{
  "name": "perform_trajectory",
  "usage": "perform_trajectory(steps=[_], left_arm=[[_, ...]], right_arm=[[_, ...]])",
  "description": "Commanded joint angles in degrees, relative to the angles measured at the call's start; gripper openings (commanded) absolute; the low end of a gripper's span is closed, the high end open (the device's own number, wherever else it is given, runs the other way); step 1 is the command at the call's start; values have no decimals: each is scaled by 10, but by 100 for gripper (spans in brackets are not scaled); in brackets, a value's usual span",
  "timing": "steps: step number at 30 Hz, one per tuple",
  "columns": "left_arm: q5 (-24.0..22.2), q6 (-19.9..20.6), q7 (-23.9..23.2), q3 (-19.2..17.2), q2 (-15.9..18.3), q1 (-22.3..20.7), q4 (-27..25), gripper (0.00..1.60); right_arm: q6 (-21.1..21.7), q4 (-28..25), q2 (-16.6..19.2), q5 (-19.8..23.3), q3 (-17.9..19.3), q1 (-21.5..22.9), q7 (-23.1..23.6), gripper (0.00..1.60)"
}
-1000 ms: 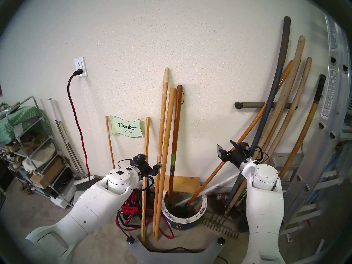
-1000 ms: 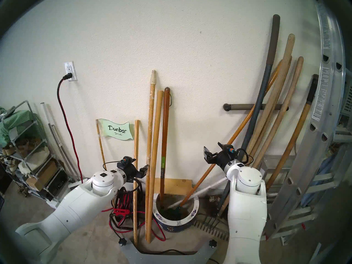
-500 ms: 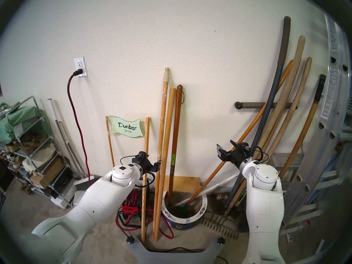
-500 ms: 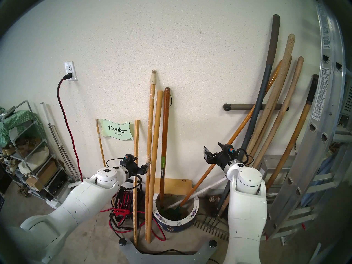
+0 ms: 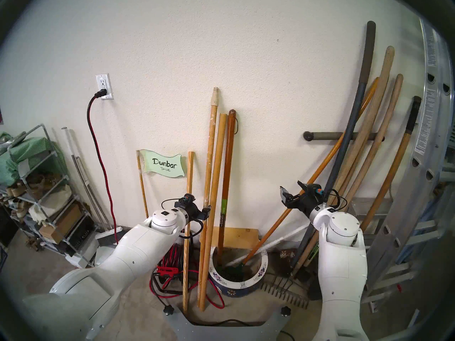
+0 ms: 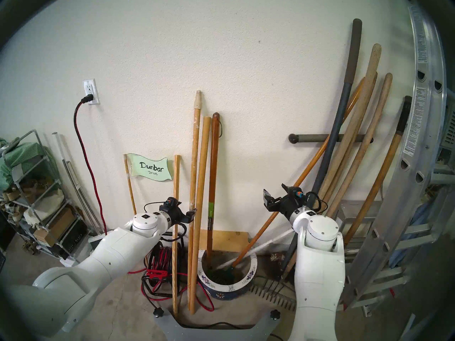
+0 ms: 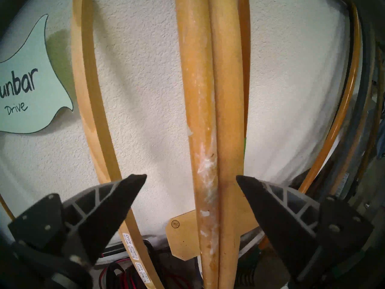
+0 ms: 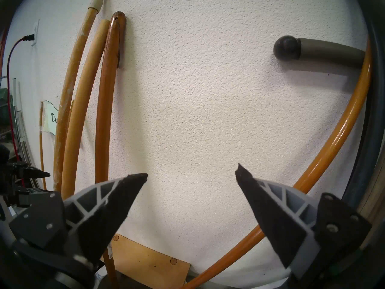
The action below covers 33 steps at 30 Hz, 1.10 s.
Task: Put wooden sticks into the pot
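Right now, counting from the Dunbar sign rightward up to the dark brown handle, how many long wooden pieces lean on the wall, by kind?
Thin square-edged stick: 1
Round tan wooden sticks: 2, the paint-flecked stick and the plain stick
Dark brown handle with green label: 1
Total: 4
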Motion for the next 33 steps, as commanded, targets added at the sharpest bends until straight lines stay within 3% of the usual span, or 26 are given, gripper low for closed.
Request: perform_trajectory(steps=[1,10,16,28,32,33], left_arm=[[-2,-15,-1,-5,-14,-20,21,160],[6,-19,-5,-2,-23,-27,36,160],[20,-39,-1,2,-54,-56,106,160],[27,-60,-11,2,-79,-88,177,160],[28,-69,-16,2,-88,-96,201,157],[29,-70,-17,2,-90,-98,204,148]], right_arm=[[0,0,0,0,0,0,0,160],[0,0,0,0,0,0,0,160],[0,0,0,0,0,0,0,160],[0,0,0,0,0,0,0,160],[0,0,0,0,0,0,0,160],[0,0,0,0,0,0,0,160]])
